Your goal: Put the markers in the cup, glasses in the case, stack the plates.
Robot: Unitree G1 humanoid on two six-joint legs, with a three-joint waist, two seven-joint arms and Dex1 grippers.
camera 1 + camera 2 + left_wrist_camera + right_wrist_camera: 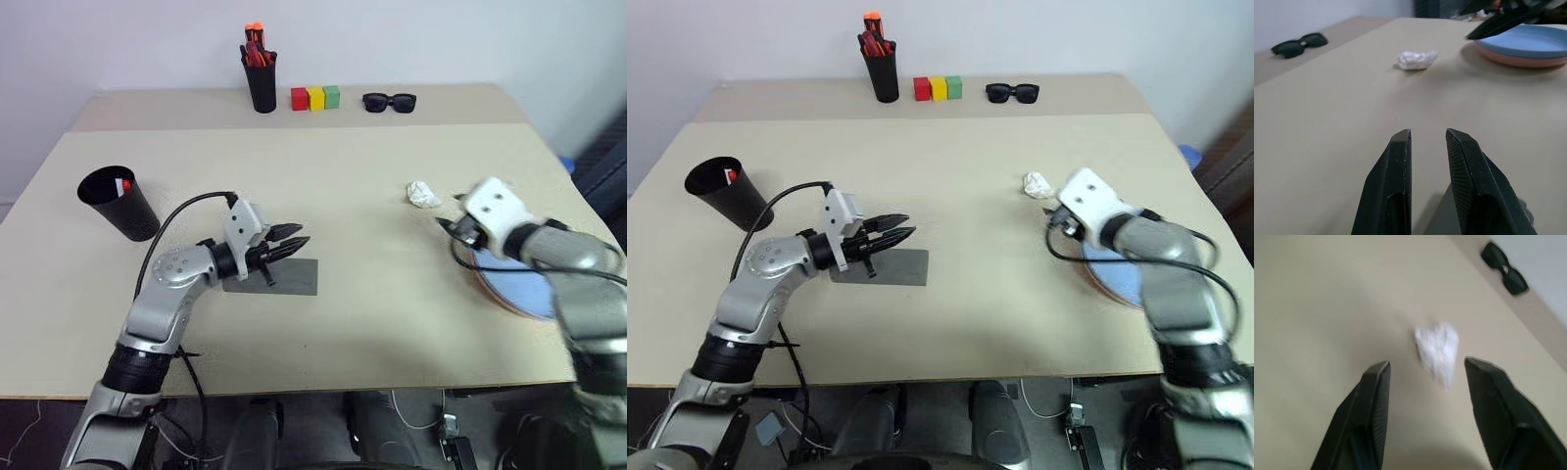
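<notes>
Right wrist view shows the right tool spread and empty, and the eye views show plates stacked beneath it; withdraw level, avoiding the crumpled tissue ahead.

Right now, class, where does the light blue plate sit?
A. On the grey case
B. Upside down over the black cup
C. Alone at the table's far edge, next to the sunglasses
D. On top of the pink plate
D: the light blue plate lies on the pink plate, whose rim shows underneath it, near the right pincer.
</notes>
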